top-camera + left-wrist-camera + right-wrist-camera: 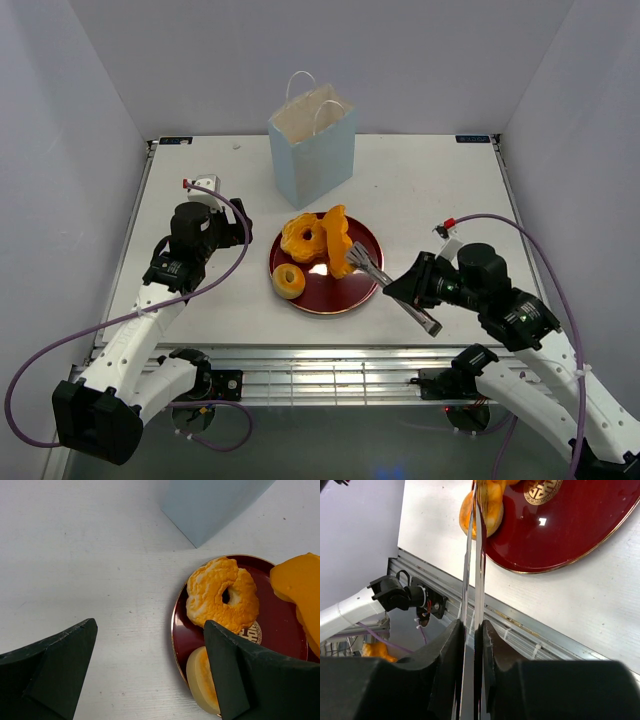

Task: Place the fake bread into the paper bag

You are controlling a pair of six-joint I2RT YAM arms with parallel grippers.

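The pale blue paper bag (312,145) stands upright at the back, its mouth open. In front of it a dark red plate (362,290) holds fake bread: a golden ring (300,238) and a small round roll (289,281). My right gripper (415,285) is shut on metal tongs (385,280), and the tong tips hold a long orange piece (492,505) of fake bread above the plate. My left gripper (150,630) is open and empty, just left of the plate (175,630), near the ring (222,595) and roll (202,680).
The table's metal front rail (520,625) lies under the tongs (472,580). The bag's corner (210,505) is just beyond the plate in the left wrist view. Grey walls close in the table on three sides.
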